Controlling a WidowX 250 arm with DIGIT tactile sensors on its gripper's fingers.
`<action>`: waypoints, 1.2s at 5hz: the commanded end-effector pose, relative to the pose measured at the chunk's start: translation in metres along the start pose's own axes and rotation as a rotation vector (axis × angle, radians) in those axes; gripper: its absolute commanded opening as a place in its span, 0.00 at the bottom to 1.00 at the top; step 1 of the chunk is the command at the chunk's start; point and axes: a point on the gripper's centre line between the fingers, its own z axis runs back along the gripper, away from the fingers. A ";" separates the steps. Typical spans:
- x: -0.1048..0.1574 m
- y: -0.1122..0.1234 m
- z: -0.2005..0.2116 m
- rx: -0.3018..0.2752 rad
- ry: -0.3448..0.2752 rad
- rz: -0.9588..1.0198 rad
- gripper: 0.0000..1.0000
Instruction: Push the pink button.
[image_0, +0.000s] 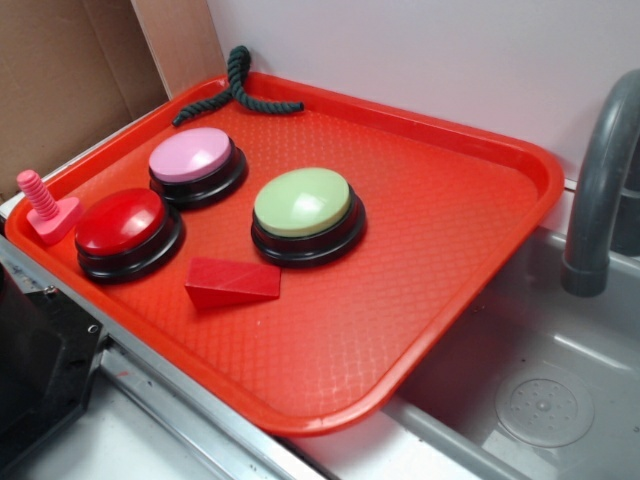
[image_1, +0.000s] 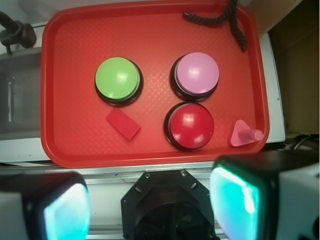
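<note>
The pink button sits at the back left of a red tray in the exterior view, touching the red button, with the green button, a red wedge, a pink bolt and a dark rope around. In the wrist view, the pink button lies above the red button; the end effector hangs released, well apart from the tray.
</note>
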 end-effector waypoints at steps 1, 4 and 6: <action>0.000 0.000 0.000 0.000 0.000 0.000 1.00; 0.025 0.125 -0.111 0.031 0.013 0.212 1.00; 0.034 0.143 -0.110 0.058 0.039 0.143 1.00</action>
